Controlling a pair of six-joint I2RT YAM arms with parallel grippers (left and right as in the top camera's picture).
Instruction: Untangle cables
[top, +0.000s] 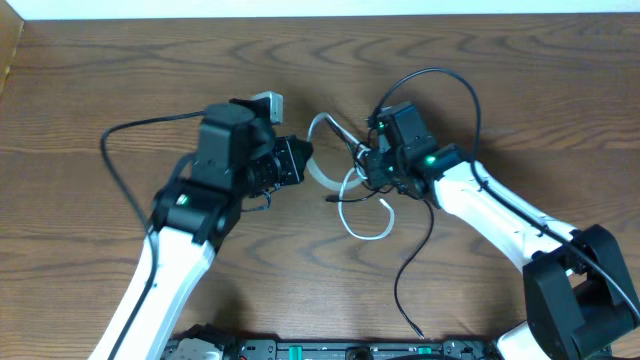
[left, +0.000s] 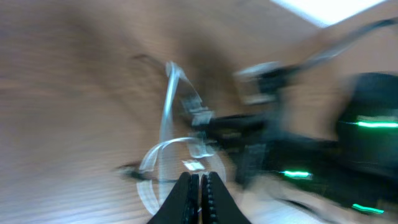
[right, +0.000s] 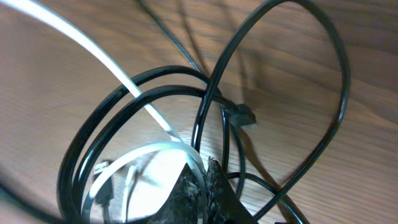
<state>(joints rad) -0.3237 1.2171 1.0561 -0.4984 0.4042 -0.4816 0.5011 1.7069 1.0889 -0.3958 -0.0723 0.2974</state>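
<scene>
Cables (top: 350, 228) lie knotted near the middle of the table (top: 90, 60), between my two pincers. Nearest to me, at 6 o'clock of the knot, a black cable (top: 400, 285) trails loose across the wood toward my bases, and its end lies apart from the rest. Just beyond it the white cable (top: 384, 236) makes a flat loop on the table.

At 10 o'clock of the knot sits my left pincer (top: 300, 162), jaws pressed together. My left wrist view is smeared. A white strand rises right ahead of the tips there, but I cannot tell whether I pinch it.

At 2 o'clock sits my right pincer (right: 202, 183), jaws also squeezed together. From that wrist I see the white cable sweep in from 10 o'clock and run down to the tips, though I cannot make out a grip on it. Black coils curve around it, and a small black plug (right: 241, 116) lies at 1 o'clock, just ahead.

Farthest off, at 11 o'clock of the knot, a white arc curves between the two pincers.
</scene>
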